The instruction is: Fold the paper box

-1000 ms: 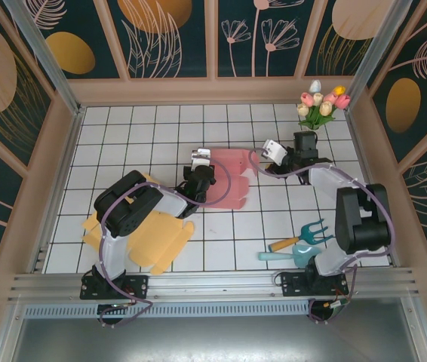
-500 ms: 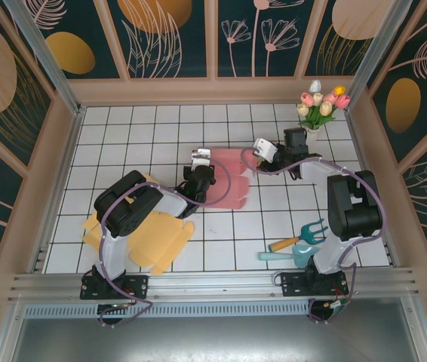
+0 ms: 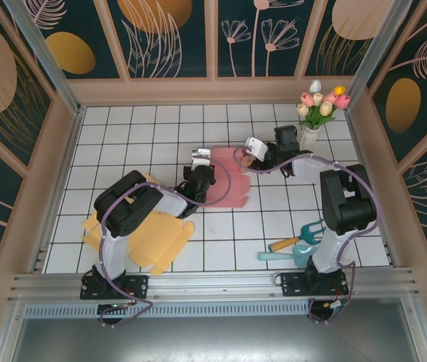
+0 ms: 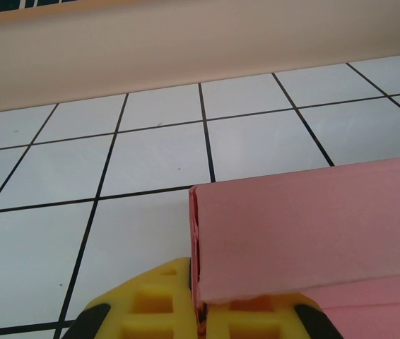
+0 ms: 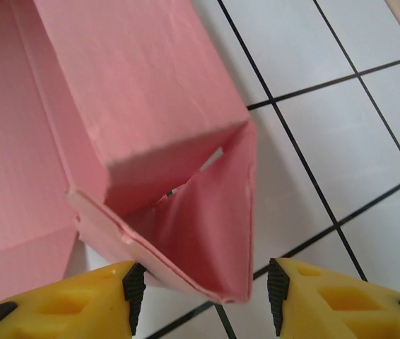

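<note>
The pink paper box [image 3: 225, 181] lies partly folded on the tiled table's middle. My left gripper [image 3: 199, 172] is shut on its left edge; in the left wrist view the yellow fingers [image 4: 150, 311] pinch the layered pink edge [image 4: 306, 240], with my left gripper [image 4: 203, 314] at the bottom of the frame. My right gripper [image 3: 253, 151] stands open at the box's far right corner. In the right wrist view a raised pink flap corner [image 5: 214, 233] sits between the jaws of my right gripper [image 5: 203, 296], its tip close to the right pad and apart from the left one.
A flat yellow paper sheet [image 3: 153, 241] lies under the left arm at the near left. A vase of tulips [image 3: 319, 109] stands at the far right. A teal hand fork [image 3: 308, 232] and trowel [image 3: 285, 255] lie at the near right.
My right gripper has moved left to the box's right corner. The left gripper has stayed in place, still shut.
</note>
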Action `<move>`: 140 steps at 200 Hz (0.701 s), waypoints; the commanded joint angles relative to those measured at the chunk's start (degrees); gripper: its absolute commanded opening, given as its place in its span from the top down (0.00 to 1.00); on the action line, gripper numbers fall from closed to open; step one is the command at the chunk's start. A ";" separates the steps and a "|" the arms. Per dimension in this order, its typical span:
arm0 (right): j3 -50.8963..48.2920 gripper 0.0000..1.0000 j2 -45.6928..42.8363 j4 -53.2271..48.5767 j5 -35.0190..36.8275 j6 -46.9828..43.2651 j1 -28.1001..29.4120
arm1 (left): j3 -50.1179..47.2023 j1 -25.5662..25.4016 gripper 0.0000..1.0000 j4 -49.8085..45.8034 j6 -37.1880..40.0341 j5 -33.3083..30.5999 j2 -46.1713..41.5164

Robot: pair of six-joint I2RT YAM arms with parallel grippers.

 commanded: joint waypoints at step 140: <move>-1.44 0.50 1.16 6.75 -1.09 7.70 6.98 | 0.77 -0.19 1.00 -5.60 1.80 1.78 2.37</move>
